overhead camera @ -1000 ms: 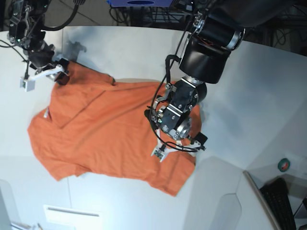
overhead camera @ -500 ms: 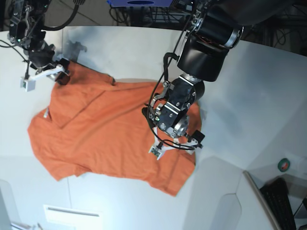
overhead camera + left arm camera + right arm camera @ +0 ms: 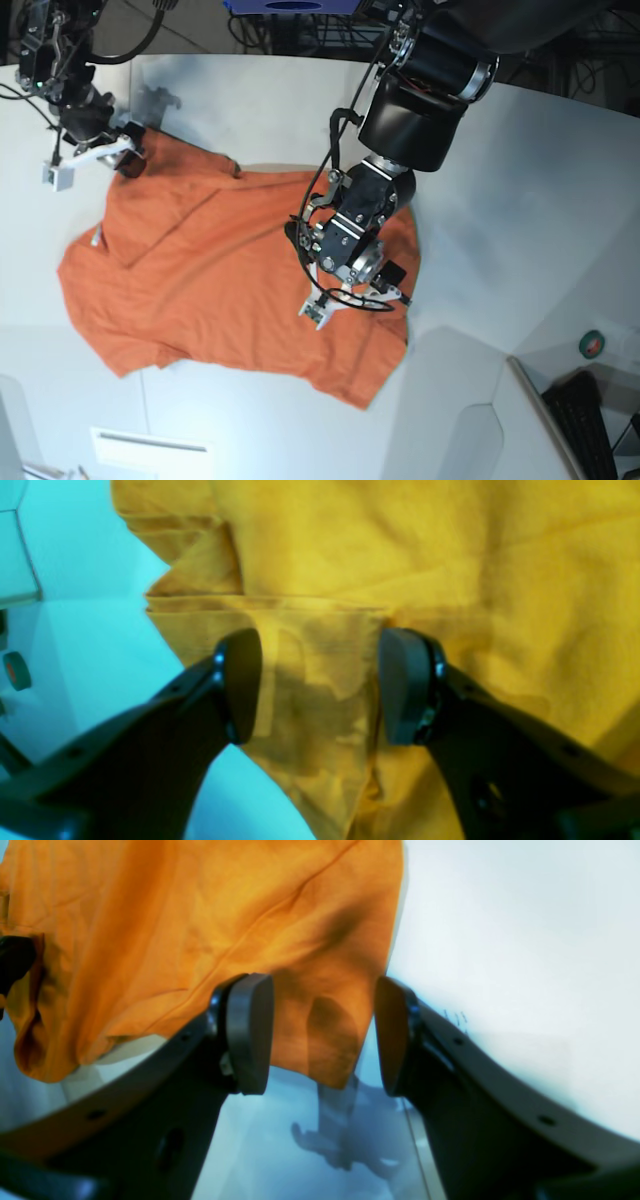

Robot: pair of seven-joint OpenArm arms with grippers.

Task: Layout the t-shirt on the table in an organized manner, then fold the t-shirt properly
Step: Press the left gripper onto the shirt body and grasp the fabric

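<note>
Base view showed the t-shirt spread, rumpled, across the middle of the white tabletop, with one corner reaching toward the far left. Over its right part the left hand was lowered onto the cloth, its fingers spread apart with a folded flap of fabric lying between them, not pinched. At the far-left corner the right hand had its fingers spread as well, the shirt's edge lying between them without being clamped.
</note>
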